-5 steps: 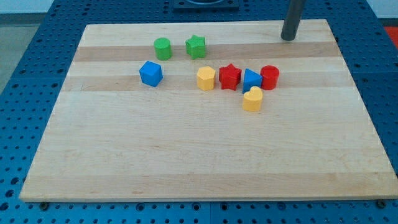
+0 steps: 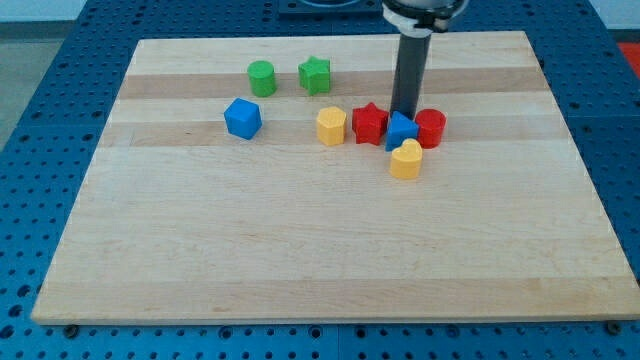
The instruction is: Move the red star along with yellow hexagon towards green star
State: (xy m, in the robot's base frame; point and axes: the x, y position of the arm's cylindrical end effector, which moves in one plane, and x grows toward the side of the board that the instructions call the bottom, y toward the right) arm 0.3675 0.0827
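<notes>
No readable writing. No pincer on me, only rod; my tip (image 2: 404, 113) now just behind blue block (image 2: 402, 131), moved from table (image 2: 300, 240) top-right edge. Red star (image 2: 369, 123) nearly touches yellow hexagon (image 2: 331, 126); green star (image 2: 314, 74) above-left, apart.

A straight dark rod is seen held upright — entering from the view's top — with my tip (image 2: 404, 113) lowered to the surface, its shaft untilted.
</notes>
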